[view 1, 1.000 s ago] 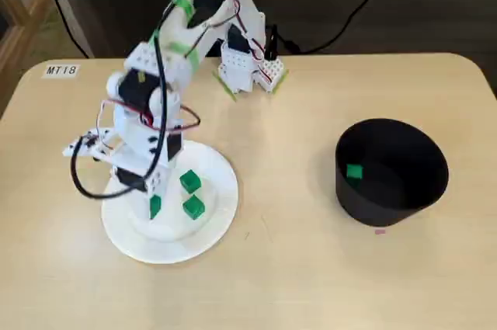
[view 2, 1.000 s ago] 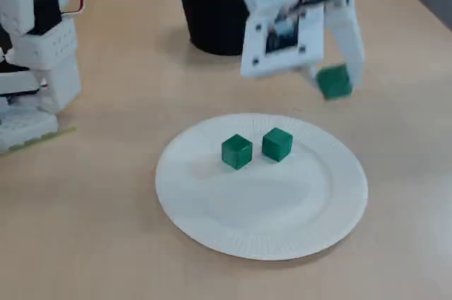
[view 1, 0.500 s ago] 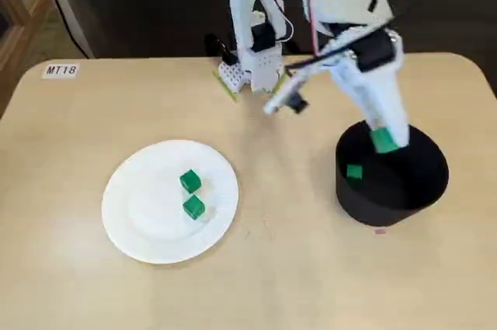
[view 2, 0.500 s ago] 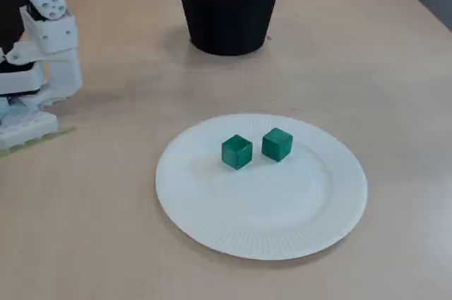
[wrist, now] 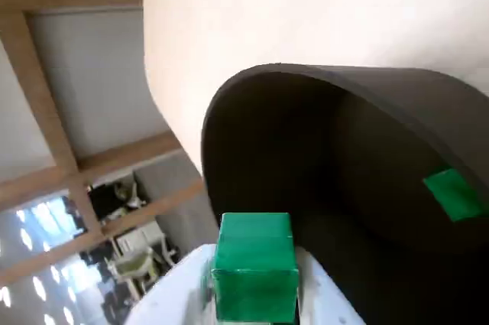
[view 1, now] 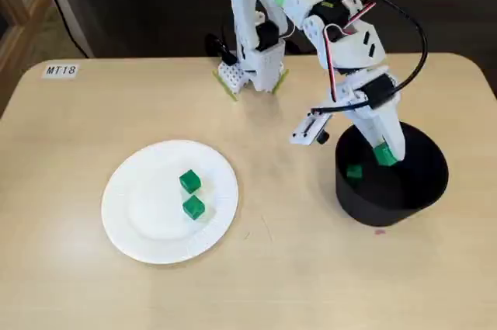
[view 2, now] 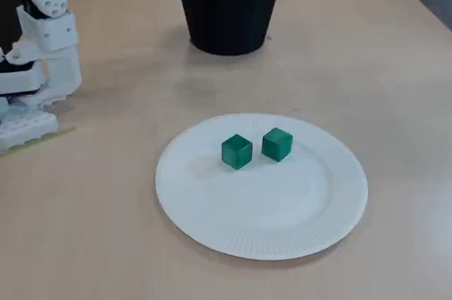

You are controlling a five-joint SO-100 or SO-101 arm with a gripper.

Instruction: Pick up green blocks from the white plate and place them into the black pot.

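Step in hand: you are about to drop the carried green block (view 1: 384, 154) into the black pot (view 1: 392, 207); I judge this from where the arm hangs, above the pot's mouth
Pincer: the pincer (view 1: 385, 156) is closed onto that block, which in the wrist view (wrist: 254, 264) sits squarely between the white fingers
Where the block is: over the inner part of the pot's opening, inside the rim line, toward the side nearest the arm's base
Pot: it stands near the bench's right edge in the fixed view from above, and one green block (view 1: 354, 171) already lies in it against the wall
Plate: the white plate (view 1: 136, 229) lies toward the bench's left edge in that view, well apart from the pot, with two green blocks (view 1: 189, 182) (view 1: 193, 206) just beside each other
Doing it well: open the pincer only once the block is clear of the rim (wrist: 306, 73); lower a little first if you can, so that it falls short and does not bounce out; open wide enough that neither finger drags it
Risk: the block may clip the near rim and tip outward onto the bench
Block's heading: it is a cube with no long axis; one flat face is turned to the wrist camera, its top edge roughly level
Pot's axis: upright, mouth open to the top
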